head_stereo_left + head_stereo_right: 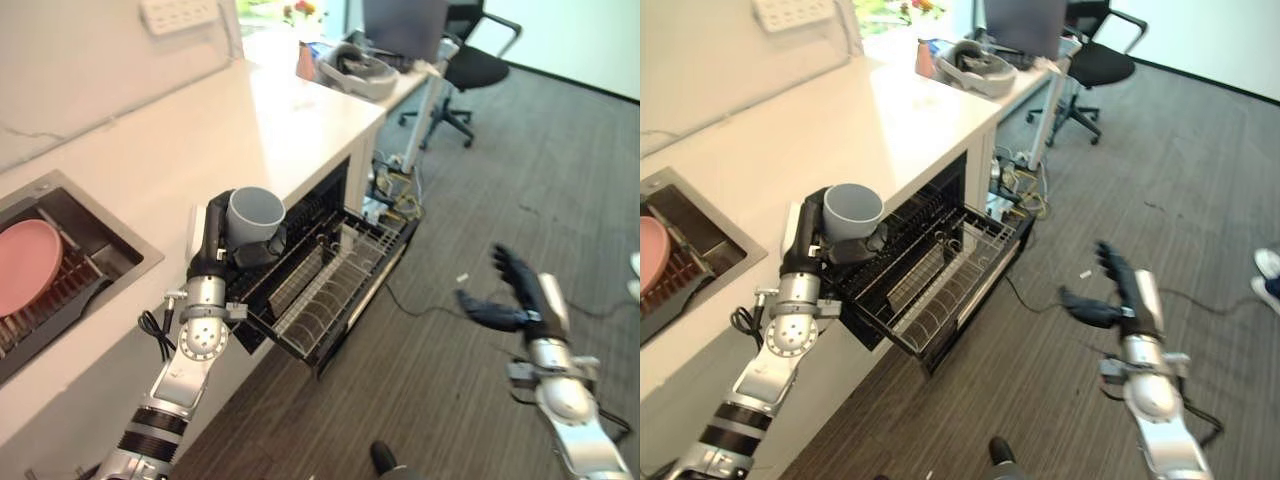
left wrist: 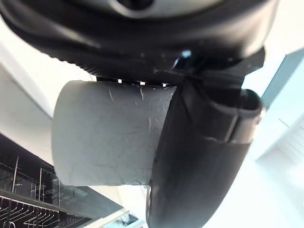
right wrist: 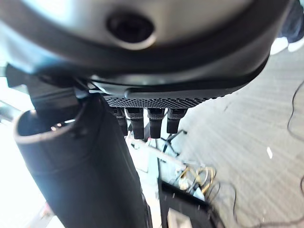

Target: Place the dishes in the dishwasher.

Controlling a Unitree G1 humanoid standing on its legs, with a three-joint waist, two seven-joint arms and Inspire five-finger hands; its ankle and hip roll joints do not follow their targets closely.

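Observation:
A grey cup [image 1: 256, 213] stands upright in my left hand [image 1: 212, 250], whose fingers and thumb curl round its wall; the left wrist view shows the cup [image 2: 107, 135] gripped from close. The hand holds it above the near left corner of the dishwasher's pulled-out black wire rack [image 1: 330, 280], which juts from under the white counter. A pink plate [image 1: 25, 262] leans in a drying rack inside the sink [image 1: 70, 205] at the far left. My right hand [image 1: 515, 295] hovers over the floor to the right of the dishwasher, fingers straight and holding nothing.
The white counter [image 1: 230, 130] runs along the left, with a wall socket strip [image 1: 178, 12] above it. A headset [image 1: 357, 70] lies on the desk at the back. An office chair [image 1: 470, 65] stands beyond, and cables lie on the grey floor beside the dishwasher.

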